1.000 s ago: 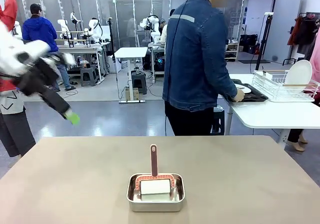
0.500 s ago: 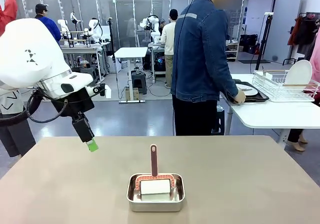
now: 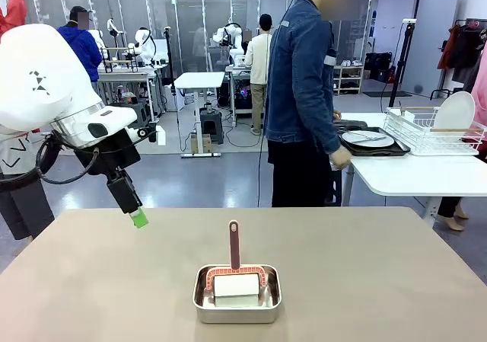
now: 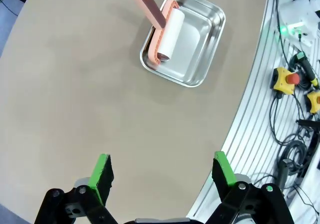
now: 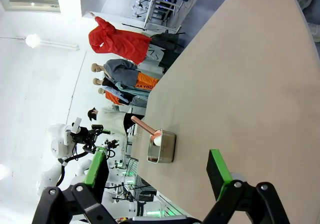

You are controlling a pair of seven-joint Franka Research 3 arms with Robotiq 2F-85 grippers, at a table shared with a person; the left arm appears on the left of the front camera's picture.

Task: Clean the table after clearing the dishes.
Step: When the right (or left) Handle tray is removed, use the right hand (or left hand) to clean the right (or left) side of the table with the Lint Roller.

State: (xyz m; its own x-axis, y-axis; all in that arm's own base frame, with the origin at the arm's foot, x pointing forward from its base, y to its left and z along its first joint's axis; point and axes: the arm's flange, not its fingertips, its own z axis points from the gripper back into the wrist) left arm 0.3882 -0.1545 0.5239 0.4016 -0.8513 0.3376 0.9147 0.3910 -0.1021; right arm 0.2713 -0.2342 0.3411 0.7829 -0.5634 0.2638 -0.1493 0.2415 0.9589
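Note:
The tan table [image 3: 380,266] lies wide across the front view. Of the dishes, a white plate with cutlery [image 3: 367,139] rests on a dark tray on the white side table at the right, beside a person in a denim jacket. My left gripper [image 3: 138,218] hangs over the table's far left part. In its wrist view the left gripper [image 4: 162,170] is open with nothing between the green pads, high above the tabletop [image 4: 90,84]. My right gripper [image 5: 156,168] is open too, and holds nothing over the table [image 5: 250,84].
A steel pan [image 3: 237,290] near the front middle holds a white roller with a pink handle [image 3: 233,244]; the pan [image 4: 183,37] also appears in the left wrist view and the pan [image 5: 161,146] in the right. A wire dish rack [image 3: 434,129] stands on the side table.
My left arm has swung in from the left and down over the table's far left part. The person has let go of the tray and still faces the side table.

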